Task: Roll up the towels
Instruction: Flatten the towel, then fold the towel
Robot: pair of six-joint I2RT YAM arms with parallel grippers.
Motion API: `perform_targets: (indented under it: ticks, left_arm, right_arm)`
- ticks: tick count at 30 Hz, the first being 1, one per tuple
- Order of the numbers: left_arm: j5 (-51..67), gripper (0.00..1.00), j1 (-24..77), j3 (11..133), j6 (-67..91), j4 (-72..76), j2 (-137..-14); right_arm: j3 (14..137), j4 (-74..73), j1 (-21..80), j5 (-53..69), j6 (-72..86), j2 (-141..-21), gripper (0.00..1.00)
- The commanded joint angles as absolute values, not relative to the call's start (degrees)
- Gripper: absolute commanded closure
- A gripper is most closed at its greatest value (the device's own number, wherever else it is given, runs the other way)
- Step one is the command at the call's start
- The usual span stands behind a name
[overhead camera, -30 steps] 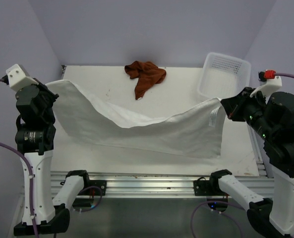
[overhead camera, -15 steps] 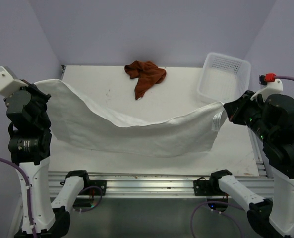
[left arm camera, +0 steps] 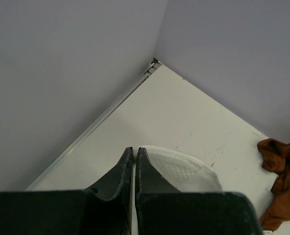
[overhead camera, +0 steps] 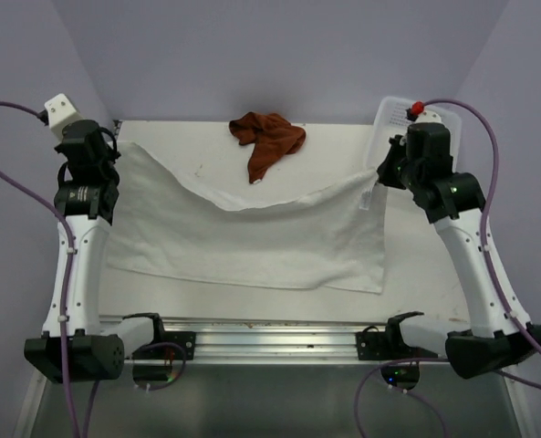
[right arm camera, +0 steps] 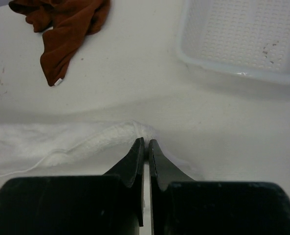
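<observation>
White towel (overhead camera: 252,242): both far corners are pinched.

Left tool (left arm camera: 134,150): jaws pressed together on the far-left corner, with cloth bulging out just past the tips. Right tool (right arm camera: 145,142): same on the far-right corner, but only a thin fold of terry sits between the tips.

Top view shows the far edge lifted and sagging in the middle between the two tools. The near half still hangs from the raised edge.

Rust-brown towel (overhead camera: 267,141) is bunched at the far side of the table. It's close to the sag but not touching it. Basket (right arm camera: 218,67) sits just behind the right tool.

Risks from here, my read:
- Right grip looks shallow. Any tension across the edge could pull that corner out, and I'd be rolling a skewed sheet.
- If the arms don't travel evenly, the sag turns into a diagonal crease and the roll comes out coned.
- If I carry the edge further back, it could snag the brown towel or knock the basket.
- The near edge is loose, so the whole towel may slide rather than fold.
</observation>
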State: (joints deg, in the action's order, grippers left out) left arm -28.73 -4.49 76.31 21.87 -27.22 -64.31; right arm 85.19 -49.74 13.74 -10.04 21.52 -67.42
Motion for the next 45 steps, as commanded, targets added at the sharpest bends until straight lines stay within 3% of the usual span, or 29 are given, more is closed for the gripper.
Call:
perform_targets:
  ticks: [1,10,17,27,45]
  left_arm:
    - [-27.96,1.0,-5.45,76.46,21.36,-16.89,-69.07]
    - [-17.16,1.0,-12.21,80.15,23.38,-10.82,-86.46]
    - [-9.41,1.0,-14.76,79.37,22.94,-7.12,-90.09]
    - [-12.03,1.0,-15.03,65.41,23.03,-9.04,-80.87]
    - [-23.9,1.0,-16.61,51.25,25.66,-19.34,-63.82]
  right_arm:
    - [87.0,-39.21,13.1,-13.18,18.72,-71.27,1.0]
    - [91.05,-31.47,7.48,-9.76,18.46,-86.91,1.0]
    - [90.1,-26.9,6.15,-3.18,16.35,-90.27,1.0]
    - [77.18,-28.91,6.24,-5.53,15.99,-79.73,1.0]
    - [56.69,-37.0,6.15,-15.03,21.44,-58.28,1.0]
